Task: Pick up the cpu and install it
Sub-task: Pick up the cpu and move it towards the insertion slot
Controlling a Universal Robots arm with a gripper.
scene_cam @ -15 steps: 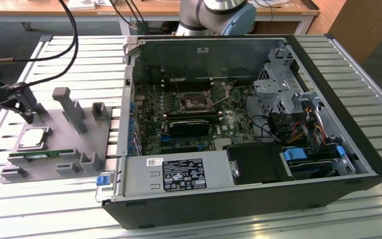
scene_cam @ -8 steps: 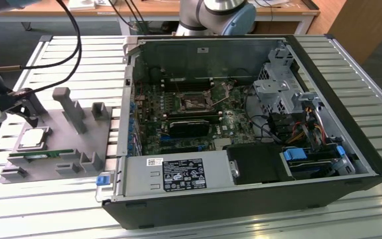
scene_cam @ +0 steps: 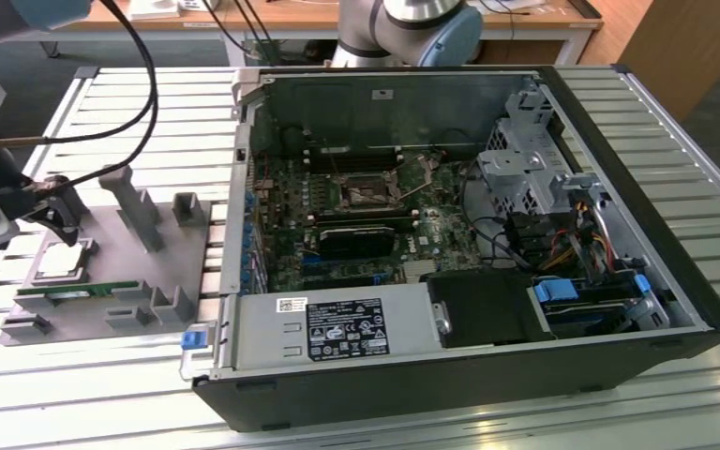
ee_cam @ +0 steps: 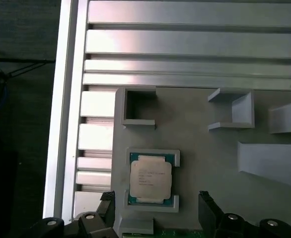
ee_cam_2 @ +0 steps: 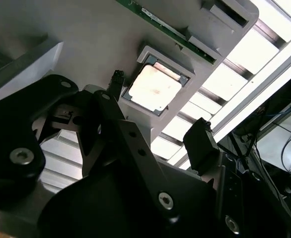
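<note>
The cpu is a small square chip with a silver top, lying in its shallow nest on the grey fixture plate at the exterior view's left. My gripper hangs just above it, open and holding nothing. In both wrist views the cpu lies flat in its raised frame, and the two dark fingertips stand apart on either side of it without touching. Inside the open computer case, the motherboard's socket sits in the middle of the board.
A long green memory stick lies on the fixture plate beside the cpu, among upright grey posts. The open computer case lies on the slatted metal table, with a black heatsink block, cables and drive cages inside.
</note>
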